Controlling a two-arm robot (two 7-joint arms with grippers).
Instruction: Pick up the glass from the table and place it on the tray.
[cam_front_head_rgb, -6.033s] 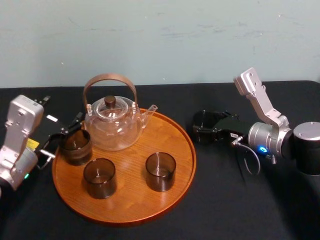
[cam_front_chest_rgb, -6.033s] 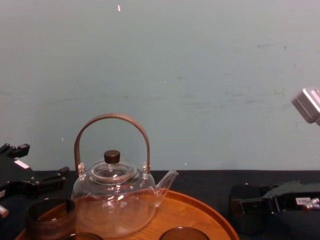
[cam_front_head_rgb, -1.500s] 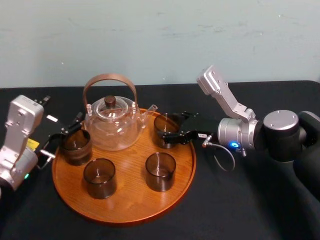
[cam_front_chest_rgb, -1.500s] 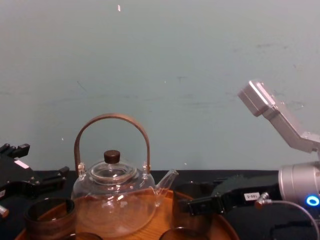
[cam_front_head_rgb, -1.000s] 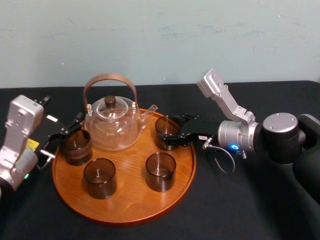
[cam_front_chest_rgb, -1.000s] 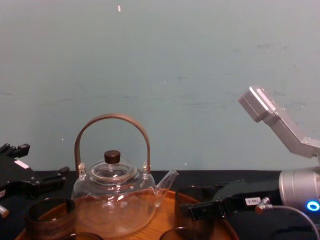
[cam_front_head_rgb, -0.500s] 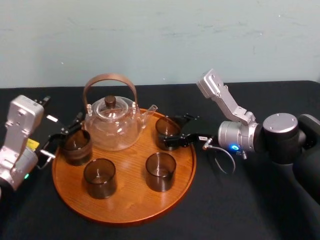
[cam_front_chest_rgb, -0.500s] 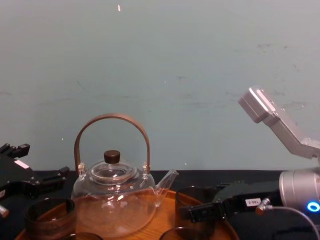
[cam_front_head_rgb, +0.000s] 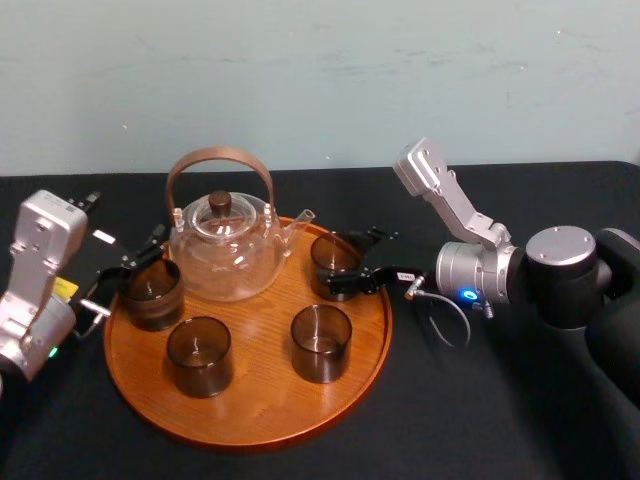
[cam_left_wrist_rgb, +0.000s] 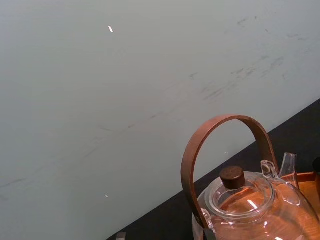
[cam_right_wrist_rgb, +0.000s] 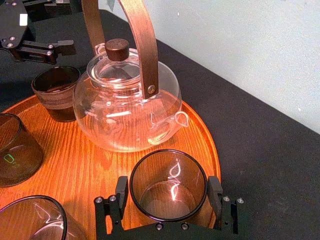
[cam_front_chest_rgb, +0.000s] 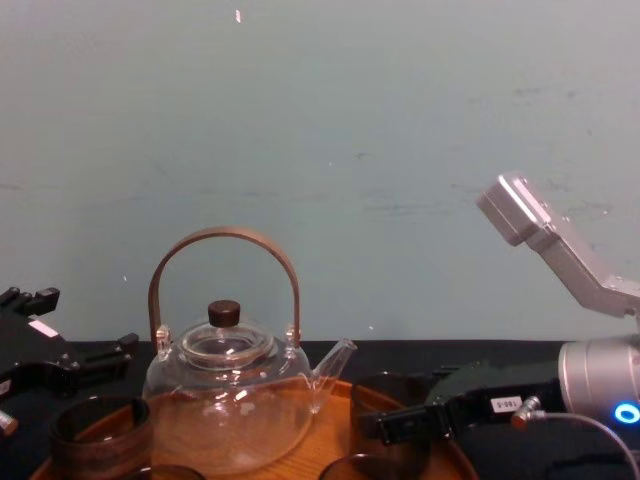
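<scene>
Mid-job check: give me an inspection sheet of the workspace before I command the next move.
Surface: black-covered table, no spills seen.
Job's things: glass upright on the tray, beside the teapot's spout.
Clutter: teapot and three other glasses on the tray.
Grippers: right gripper straddles the glass; left gripper open at the tray's left edge.
Cables: grey cable loops by the right wrist, off the tray.
Surroundings: plain wall; nothing else seen.

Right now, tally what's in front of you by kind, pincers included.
Glasses: 4
Teapot: 1
Tray: 1
Pincers: 2 (left pincer, right pincer)
Total: 8
</scene>
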